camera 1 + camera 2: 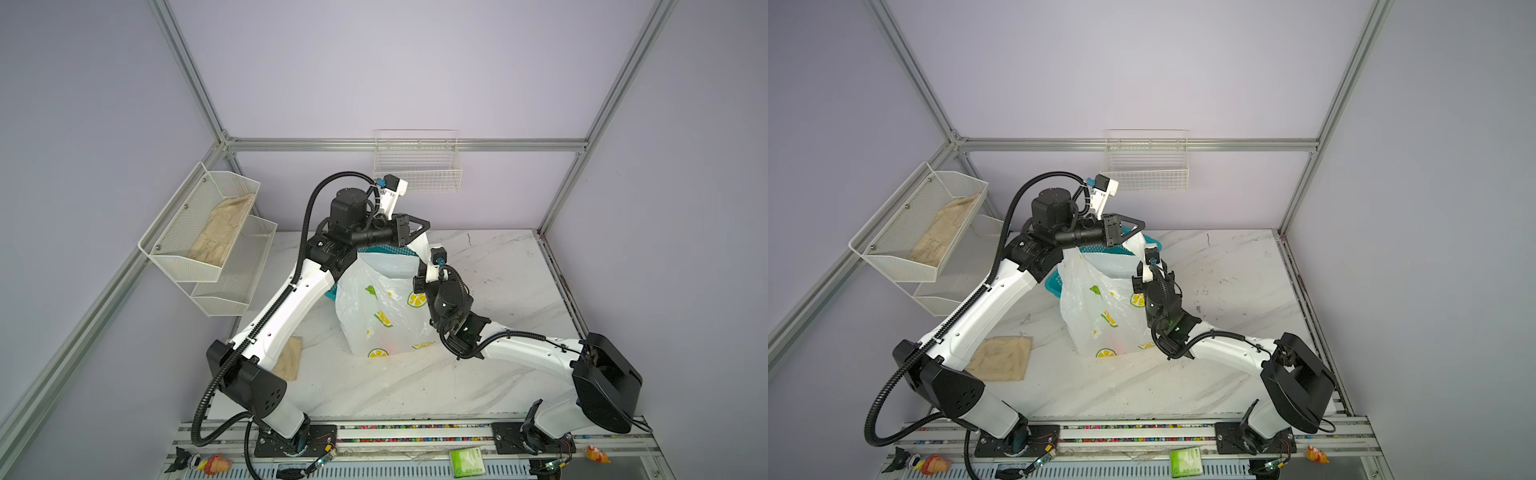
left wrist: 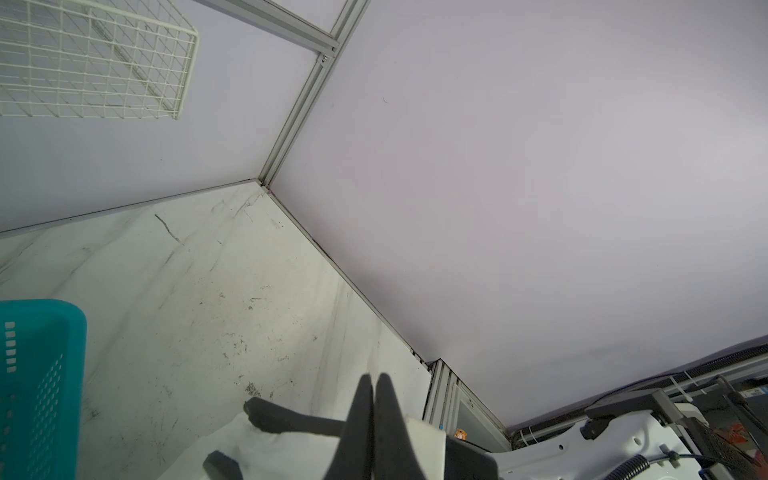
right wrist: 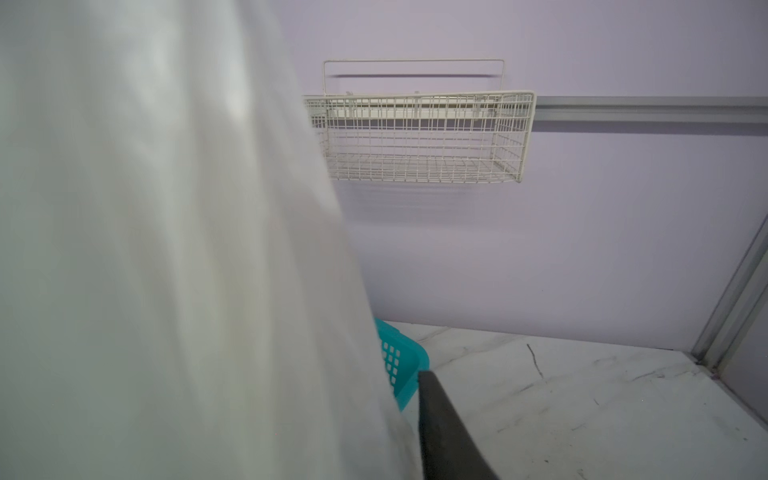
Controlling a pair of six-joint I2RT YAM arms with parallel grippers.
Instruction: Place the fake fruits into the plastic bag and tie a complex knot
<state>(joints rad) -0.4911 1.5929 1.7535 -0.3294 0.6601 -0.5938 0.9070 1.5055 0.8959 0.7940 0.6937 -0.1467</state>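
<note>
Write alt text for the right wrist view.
A blurred, translucent white plastic bag hangs close to the camera, filling about half the view. One dark right gripper finger juts in beside its edge, in front of a teal basket; behind are a marbled tabletop and a white wire basket on a lilac wall.

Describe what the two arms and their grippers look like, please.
The left arm and right arm have white shells, black joints and black ribbed cable conduits. The left gripper and right gripper have dark tapered fingers. Each wrist carries a white camera mount with a blue plug.
</note>
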